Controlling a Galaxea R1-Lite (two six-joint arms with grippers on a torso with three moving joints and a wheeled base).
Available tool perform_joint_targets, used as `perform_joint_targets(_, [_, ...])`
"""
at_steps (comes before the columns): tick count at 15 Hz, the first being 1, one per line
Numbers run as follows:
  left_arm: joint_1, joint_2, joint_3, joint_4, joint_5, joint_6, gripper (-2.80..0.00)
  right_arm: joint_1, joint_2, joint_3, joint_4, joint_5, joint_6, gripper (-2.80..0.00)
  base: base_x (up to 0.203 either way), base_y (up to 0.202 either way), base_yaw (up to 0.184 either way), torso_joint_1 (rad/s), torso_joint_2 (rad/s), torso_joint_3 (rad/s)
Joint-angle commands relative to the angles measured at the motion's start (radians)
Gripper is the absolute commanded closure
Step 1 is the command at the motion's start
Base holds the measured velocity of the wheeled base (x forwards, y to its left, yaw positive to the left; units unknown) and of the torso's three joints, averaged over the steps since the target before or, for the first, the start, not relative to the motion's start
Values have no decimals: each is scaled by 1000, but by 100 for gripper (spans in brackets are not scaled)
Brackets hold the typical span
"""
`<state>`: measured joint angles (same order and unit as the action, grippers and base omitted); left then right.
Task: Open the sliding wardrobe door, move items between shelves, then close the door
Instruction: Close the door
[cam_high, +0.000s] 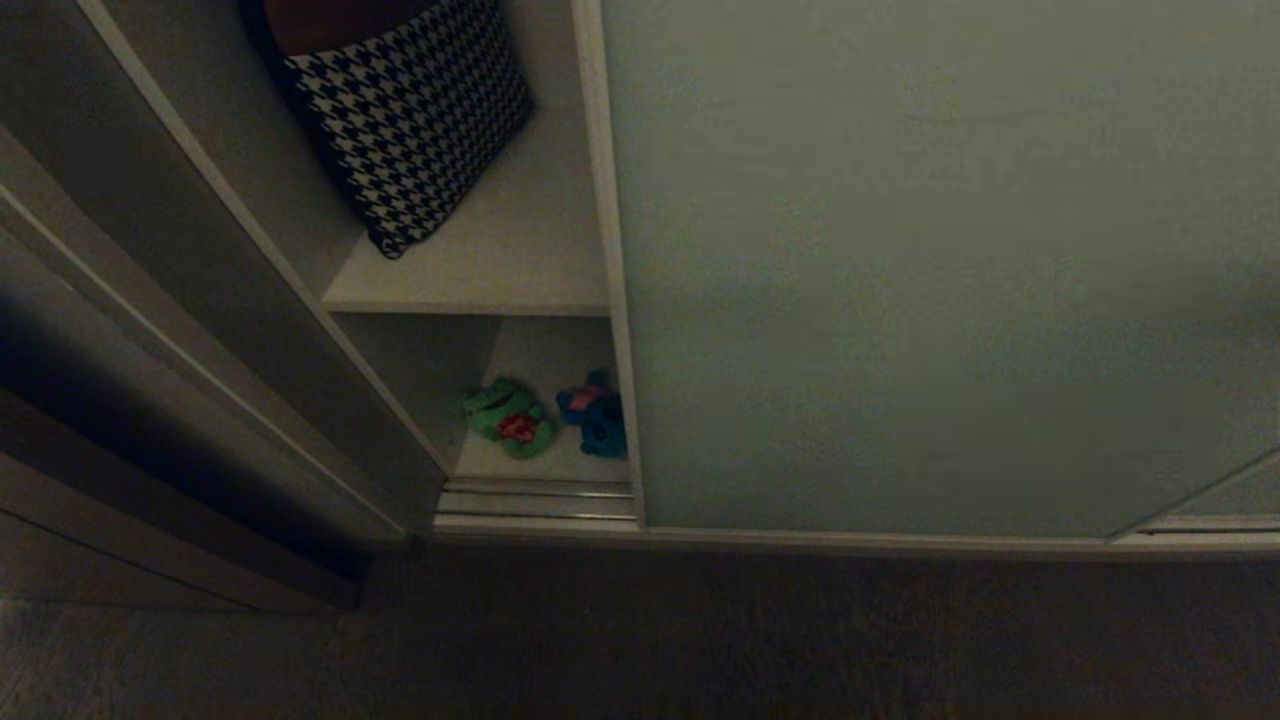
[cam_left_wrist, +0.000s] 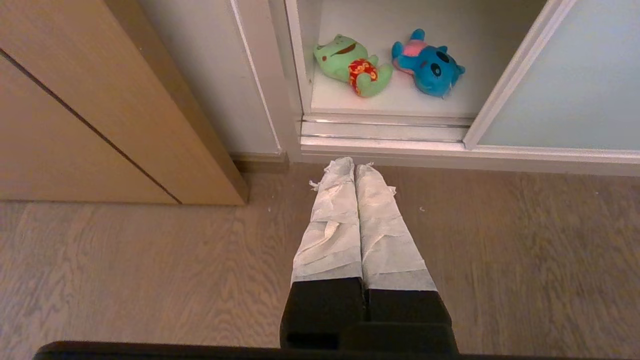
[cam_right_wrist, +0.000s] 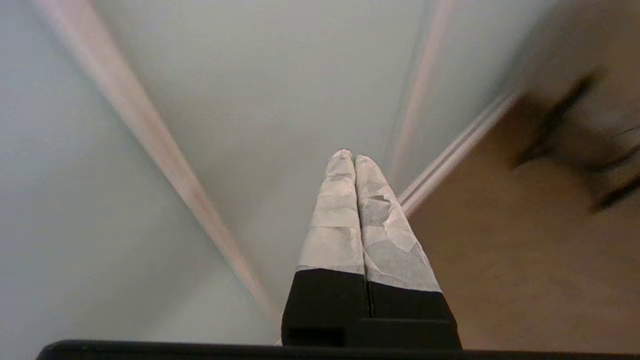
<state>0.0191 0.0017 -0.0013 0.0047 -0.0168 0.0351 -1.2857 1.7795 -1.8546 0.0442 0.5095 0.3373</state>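
Wooden floor (cam_high: 640, 640) lies nearest, running up to the foot of the wardrobe. Left of the sliding wardrobe door (cam_high: 940, 270) stands brown wooden panelling (cam_left_wrist: 100, 100), then the open gap. In that gap, an upper shelf (cam_high: 500, 270) carries a houndstooth cushion (cam_high: 415, 110), leaning. On the lower shelf (cam_left_wrist: 400, 102), the green plush toy (cam_left_wrist: 352, 65) lies farther from the door and the blue plush toy (cam_left_wrist: 427, 62) just beside the door's frame edge, perhaps touching it. The left gripper (cam_left_wrist: 354, 165) hangs over the floor short of the door's track, jaws pressed together, empty. The door covers the wardrobe to the right. The right gripper (cam_right_wrist: 350, 157) points at the door's panel, jaws together, empty.
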Motion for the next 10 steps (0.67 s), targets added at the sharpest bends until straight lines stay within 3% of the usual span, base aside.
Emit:
perform_joint_targets(1, [1, 1, 0, 0, 0, 0, 0, 0, 111, -73, 79, 113, 17, 0, 0, 0, 0, 0, 0, 0])
perform_joint_targets(3, [1, 1, 0, 0, 0, 0, 0, 11, 159, -82, 136, 243, 62, 0, 0, 0, 0, 0, 0, 0])
perform_joint_targets(10, [-1, 1, 0, 0, 0, 0, 0, 135, 272, -83, 140, 273, 207, 0, 0, 0, 0, 0, 0, 0])
